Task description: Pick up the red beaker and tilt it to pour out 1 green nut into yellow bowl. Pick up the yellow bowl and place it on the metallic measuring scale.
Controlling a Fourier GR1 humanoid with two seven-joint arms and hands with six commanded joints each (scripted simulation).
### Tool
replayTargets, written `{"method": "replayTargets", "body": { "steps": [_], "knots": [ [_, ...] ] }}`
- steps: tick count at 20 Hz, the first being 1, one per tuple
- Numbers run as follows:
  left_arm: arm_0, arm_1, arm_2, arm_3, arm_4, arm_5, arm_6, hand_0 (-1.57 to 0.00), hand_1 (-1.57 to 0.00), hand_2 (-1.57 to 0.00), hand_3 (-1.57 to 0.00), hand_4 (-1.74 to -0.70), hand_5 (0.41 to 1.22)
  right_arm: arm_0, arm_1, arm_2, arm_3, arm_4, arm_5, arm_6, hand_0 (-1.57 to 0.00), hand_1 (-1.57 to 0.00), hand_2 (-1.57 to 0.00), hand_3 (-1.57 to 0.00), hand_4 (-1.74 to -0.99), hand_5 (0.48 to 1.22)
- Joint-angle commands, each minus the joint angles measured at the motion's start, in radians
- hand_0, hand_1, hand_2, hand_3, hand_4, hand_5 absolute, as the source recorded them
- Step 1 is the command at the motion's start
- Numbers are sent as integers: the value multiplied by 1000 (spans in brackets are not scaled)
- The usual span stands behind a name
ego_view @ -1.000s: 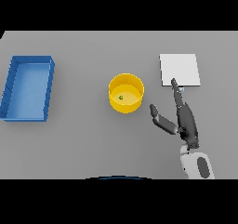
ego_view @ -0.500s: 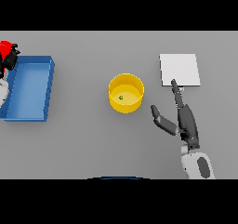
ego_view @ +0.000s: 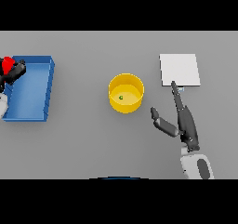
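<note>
The yellow bowl (ego_view: pixel 125 93) stands mid-table with one small green nut (ego_view: pixel 121 97) inside. At the far left my left hand (ego_view: pixel 15 72) is curled round the red beaker (ego_view: pixel 8 63), held over the left end of the blue tray; much of the beaker is cut off by the view's edge. My right hand (ego_view: pixel 182 121) lies open to the right of the bowl, fingers straight and pointing away from me, thumb spread toward the bowl. Its fingertips reach the near edge of the metallic measuring scale (ego_view: pixel 179 69), a pale square plate at the back right.
A blue tray (ego_view: pixel 33 89) sits at the table's left side, under and beside the left hand. Grey table surface lies between the tray and the bowl.
The left hand with the red beaker has come into view at the far left and moved a little further in over the tray. The right hand and bowl have not moved.
</note>
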Motion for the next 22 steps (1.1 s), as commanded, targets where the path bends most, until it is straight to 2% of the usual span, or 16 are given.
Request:
{"method": "replayTargets", "body": {
  "steps": [1,2,4,5,7,9,12,14,15,16,19,20,22],
  "knots": [
    [7,3,-2,-10,5,-10,-2,-1496,-1378,-1351,-1310,-1161,780,-2,6,4,-13,0,-3,-7,1,1,1,1,-1009,634],
    [7,3,-3,-5,9,-23,-11,-1393,-1215,-1209,-1136,-1068,749,-4,-4,-6,-15,-9,2,1,1,1,1,1,-1007,635],
    [24,13,-6,-25,14,-32,-6,-965,-796,-816,-768,-958,696,11,4,1,-11,-5,-1,-9,1,1,1,1,-1004,635],
    [19,17,-15,-18,11,-55,2,-772,-637,-652,-614,-920,677,8,-1,-2,-8,-7,3,-10,1,1,1,1,-1005,634],
    [8,12,-45,-1,-12,-81,2,-494,-407,-417,-393,-857,657,10,1,2,-15,-3,1,-13,1,1,1,1,-1009,639],
    [-3,7,-51,25,-13,-107,-15,-316,-260,-267,-251,-822,657,6,-3,1,-18,0,-1,-6,1,1,1,1,-1009,639],
    [1,5,-42,37,-12,-99,-61,-161,-133,-136,-128,-796,649,3,-8,-1,-15,6,-2,14,1,1,1,1,-1019,643],
    [-6,-6,-46,41,-20,-84,-58,-103,-85,-87,-82,-782,651,-12,-29,4,-19,33,3,55,1,1,1,1,-1020,640],
    [-6,-8,-48,41,-28,-73,-71,-82,-67,-69,-65,-773,655,-28,-53,12,-21,24,43,40,1,1,1,1,-1014,666],
    [-10,-2,-48,35,-32,-70,-77,-65,-54,-55,-52,-763,657,-55,-70,29,-10,41,70,57,1,1,1,1,-1005,669],
    [-10,-3,-44,23,-21,-76,-86,-33,-27,-28,-26,-746,662,-167,-211,76,20,140,178,98,1,1,1,1,-1071,678],
    [-10,-2,-40,25,-14,-82,-102,-26,-21,-22,-21,-743,664,-212,-229,98,44,170,202,120,1,1,1,1,-1094,677],
    [1,4,-46,12,-16,-79,-97,-16,-13,-14,-13,-737,673,-282,-268,153,69,253,228,100,1,1,1,1,-1151,672]
  ]
}}
